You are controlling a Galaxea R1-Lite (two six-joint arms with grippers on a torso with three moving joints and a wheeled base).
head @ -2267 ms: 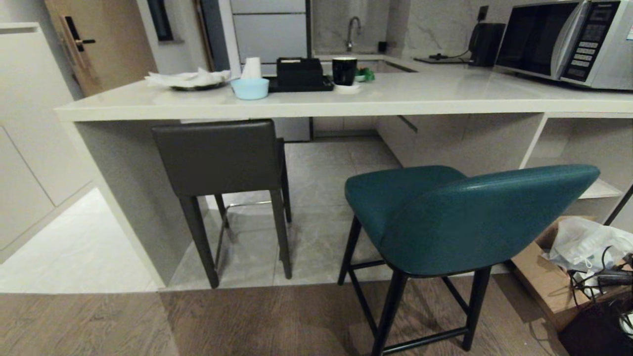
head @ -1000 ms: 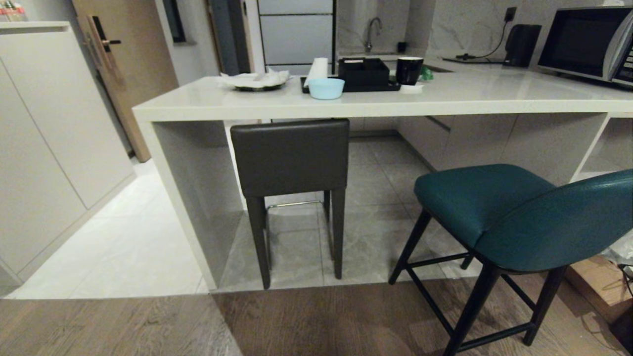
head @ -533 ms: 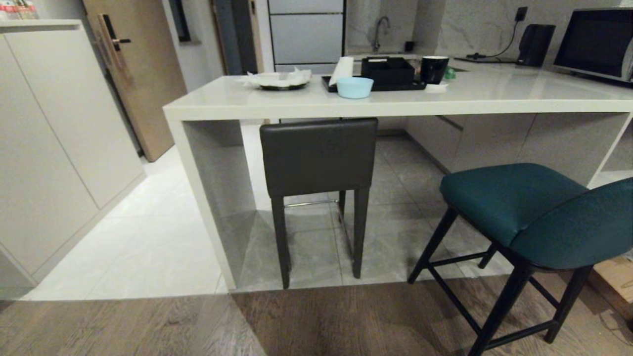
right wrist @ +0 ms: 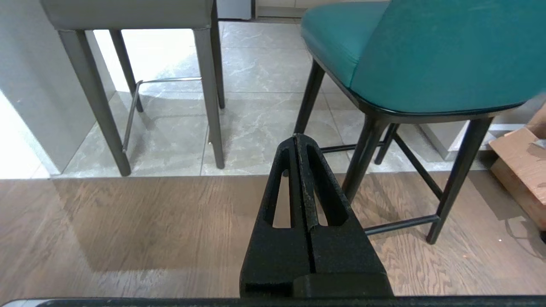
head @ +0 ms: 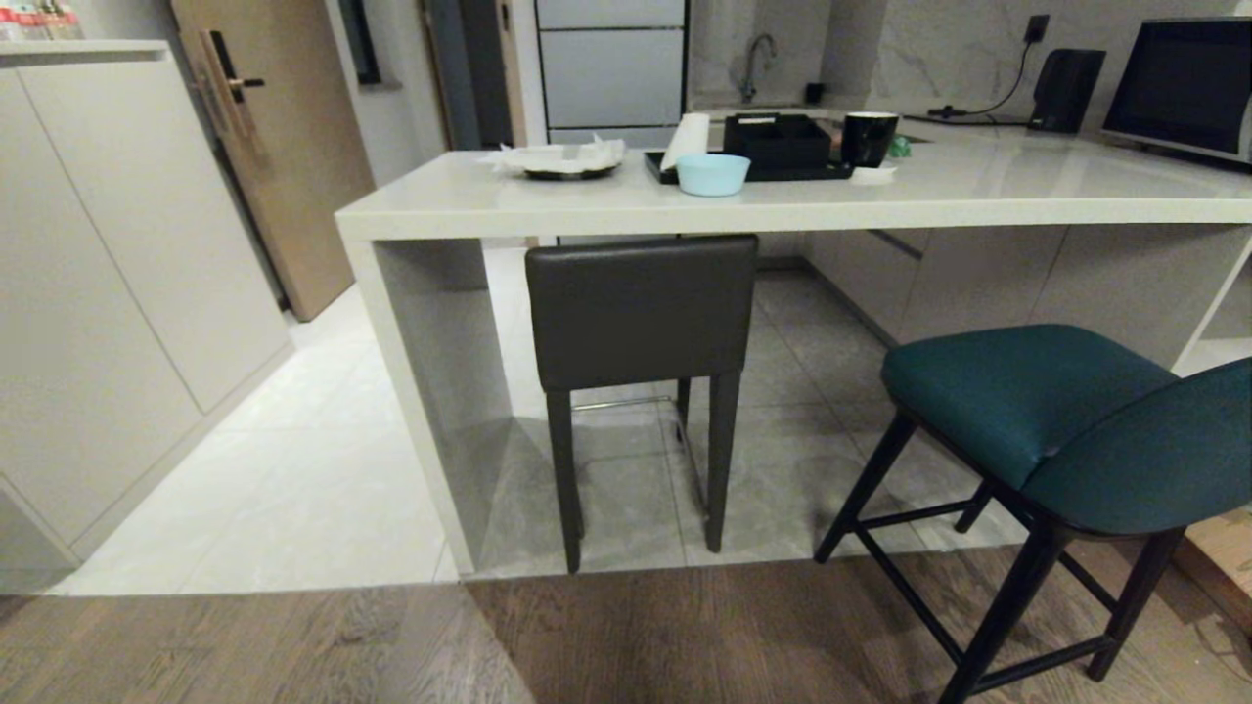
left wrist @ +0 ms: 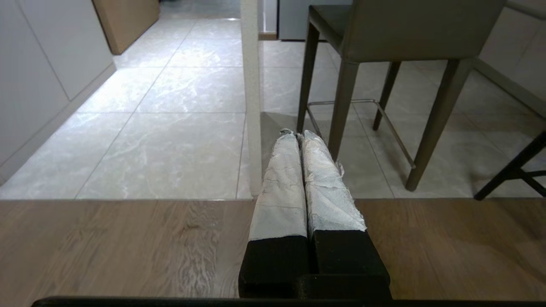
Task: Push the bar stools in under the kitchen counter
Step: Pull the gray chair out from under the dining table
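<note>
Bare wood floor point(head: 293, 645) lies open in front of both stools. The grey stool point(head: 641, 313) stands tucked beneath the desk point(head: 548, 200), just beside its slab side panel point(head: 440, 391). A tiled gap point(head: 782, 469) separates it from the teal stool point(head: 1056, 430), which stands out from the desk, its curved back nearest. A cardboard box point(right wrist: 518, 166) crowds its far side.

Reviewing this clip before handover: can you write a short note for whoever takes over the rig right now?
Left tool: shut, empty, low over the wood floor, short of the grey stool.
Right tool: shut, empty, pointing at the teal stool's legs.
Grey stool: back roughly level with the kitchen counter edge, seat under it, beside the slab side panel.
Teal stool: clear of the counter, turned at an angle, back legs on the wood floor.
Done: grey stool looks pushed in.
Left: push the teal stool under.
</note>
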